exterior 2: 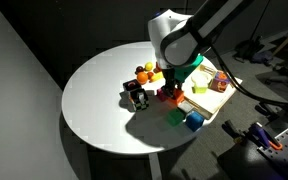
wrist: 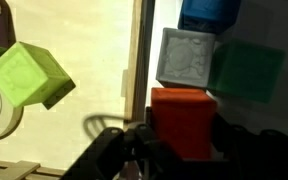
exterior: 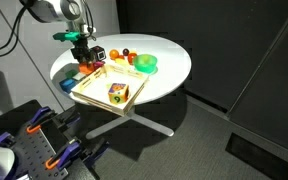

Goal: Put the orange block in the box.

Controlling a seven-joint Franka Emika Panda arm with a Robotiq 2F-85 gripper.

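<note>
Beside one wooden box [wrist: 142, 60], pincer [wrist: 182, 138] pinching one orange block [wrist: 182, 112], one grey block [wrist: 189, 58] near

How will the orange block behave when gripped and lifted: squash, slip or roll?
The orange block looks like a stiff, flat-faced cube, so it probably will not squash or roll. Its sides seem smooth, so a light grip might slip. The grey block appears to sit right against it and may get nudged.
</note>
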